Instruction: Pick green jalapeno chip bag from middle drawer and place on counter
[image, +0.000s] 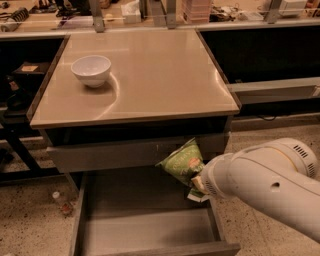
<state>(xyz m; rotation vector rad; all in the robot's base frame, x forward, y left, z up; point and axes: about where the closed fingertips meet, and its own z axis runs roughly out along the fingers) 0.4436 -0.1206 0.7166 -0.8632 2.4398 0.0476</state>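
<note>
The green jalapeno chip bag (182, 162) hangs in the air above the open middle drawer (140, 231), in front of the closed drawer front above it. My gripper (196, 186) is at the bag's lower right end, shut on it, and is mostly hidden behind my white arm (265, 187), which comes in from the right. The drawer's grey floor is bare. The beige counter (160, 75) lies above and behind the bag.
A white bowl (91, 70) stands on the counter's left part. A cluttered ledge with metal posts (150, 20) runs along the back. The closed grey drawer front (110, 155) sits under the counter. A small bottle (61, 202) lies on the floor left of the drawer.
</note>
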